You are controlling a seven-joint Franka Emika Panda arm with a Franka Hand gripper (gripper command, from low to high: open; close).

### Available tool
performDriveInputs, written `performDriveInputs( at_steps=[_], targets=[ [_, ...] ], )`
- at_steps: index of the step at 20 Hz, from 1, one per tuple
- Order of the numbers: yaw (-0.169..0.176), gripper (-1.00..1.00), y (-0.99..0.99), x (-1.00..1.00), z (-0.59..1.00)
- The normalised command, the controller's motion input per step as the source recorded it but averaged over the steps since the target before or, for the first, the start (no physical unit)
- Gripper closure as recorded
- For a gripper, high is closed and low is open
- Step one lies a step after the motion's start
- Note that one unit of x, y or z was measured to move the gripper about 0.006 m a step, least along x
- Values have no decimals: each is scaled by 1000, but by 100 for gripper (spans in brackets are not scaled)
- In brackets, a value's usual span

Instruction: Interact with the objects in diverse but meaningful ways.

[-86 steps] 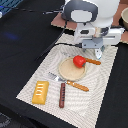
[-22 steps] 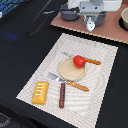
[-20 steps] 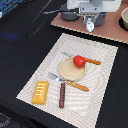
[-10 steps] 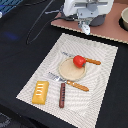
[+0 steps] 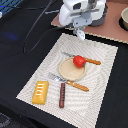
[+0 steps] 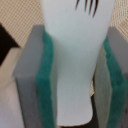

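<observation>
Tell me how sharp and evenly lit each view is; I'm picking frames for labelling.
Exterior view: soft and low-resolution, evenly lit, no glare; the red round tomato and orange-yellow ridged block stay recognisable. Wrist view: heavily blurred from closeness, filled by a white flat piece between the green pads of the gripper; edges smear.

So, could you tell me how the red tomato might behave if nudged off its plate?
The tomato looks round and smooth, so it would probably roll freely. It sits against the knife on the shallow plate, which may briefly check it.
</observation>
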Motion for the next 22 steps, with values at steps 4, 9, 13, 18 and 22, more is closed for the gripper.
performDriveInputs(
  at_steps=[4,9,13,18,22],
  targets=[
    [44,100,-331,-471,-359],
    [39,100,-67,-163,-247],
    [80,100,382,-3,0],
    [72,100,111,0,-139],
    [61,100,0,0,-306]
  ],
)
